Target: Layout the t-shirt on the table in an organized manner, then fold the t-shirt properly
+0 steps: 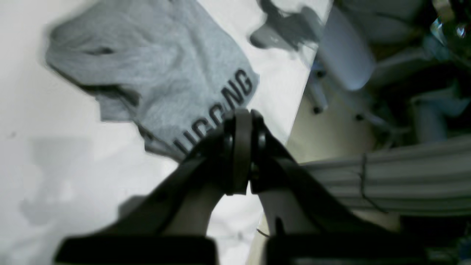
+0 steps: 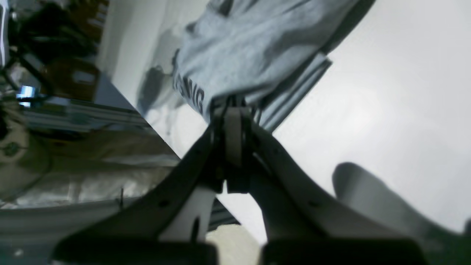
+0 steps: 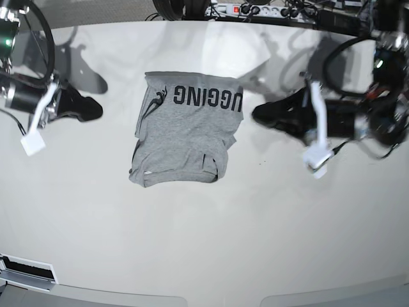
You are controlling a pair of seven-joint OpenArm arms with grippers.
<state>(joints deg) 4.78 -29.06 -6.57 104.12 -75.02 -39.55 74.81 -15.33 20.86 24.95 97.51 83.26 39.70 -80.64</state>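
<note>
The heather-grey t-shirt point(image 3: 185, 137) lies on the off-white table point(image 3: 204, 243) at its middle, folded into a rough rectangle, with the black "UGGING" lettering along its far edge. My left gripper point(image 3: 257, 114) is shut and empty, just right of the shirt's lettered corner and apart from it. In the left wrist view the shut gripper point(image 1: 241, 117) sits in front of the shirt point(image 1: 158, 73) and table point(image 1: 55, 165). My right gripper point(image 3: 96, 110) is shut and empty, well left of the shirt. In the right wrist view the gripper point(image 2: 232, 106) points at the shirt point(image 2: 250, 48) on the table point(image 2: 386, 92).
A power strip point(image 3: 249, 9) and cables lie beyond the table's far edge. White tags hang from each arm point(image 3: 32, 144) point(image 3: 316, 160). The table's edge point(image 1: 294, 121) runs close to my left gripper, with chair parts and floor beyond it.
</note>
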